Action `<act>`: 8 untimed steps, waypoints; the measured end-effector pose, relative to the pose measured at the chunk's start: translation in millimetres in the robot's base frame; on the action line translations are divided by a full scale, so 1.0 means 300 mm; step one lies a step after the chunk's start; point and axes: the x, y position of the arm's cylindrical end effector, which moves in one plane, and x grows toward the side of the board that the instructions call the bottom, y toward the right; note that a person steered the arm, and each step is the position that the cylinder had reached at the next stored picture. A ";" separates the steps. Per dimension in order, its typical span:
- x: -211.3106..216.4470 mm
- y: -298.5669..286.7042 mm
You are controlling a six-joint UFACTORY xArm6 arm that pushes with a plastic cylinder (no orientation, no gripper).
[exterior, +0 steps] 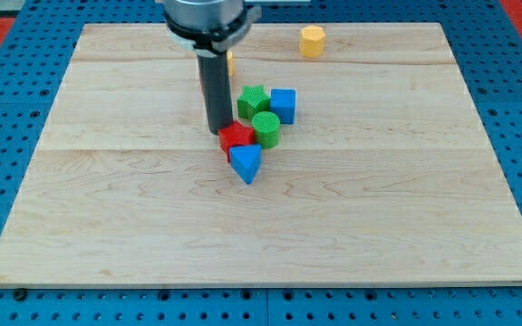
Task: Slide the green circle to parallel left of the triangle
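The wooden board (pixel 107 226) fills most of the frame. My tip (pixel 217 132), a bare rod without jaws, holds nothing and touches the red block (pixel 236 137) at centre. The blue cube (pixel 284 104) and green star (pixel 252 100) sit above the green circle (pixel 265 129), which is right of the red block and upper right of the blue triangle (pixel 246 163). A yellow hexagon (pixel 312 41) sits at top.

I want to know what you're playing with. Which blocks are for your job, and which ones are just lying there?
For the job: green circle, blue triangle, and my tip, just left of the red block.

Just lying about: red block, green star-shaped block, blue cube, yellow hexagon, yellow block mostly hidden behind my rod.
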 end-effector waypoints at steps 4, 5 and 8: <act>0.064 0.385; -0.006 0.522; -0.192 0.286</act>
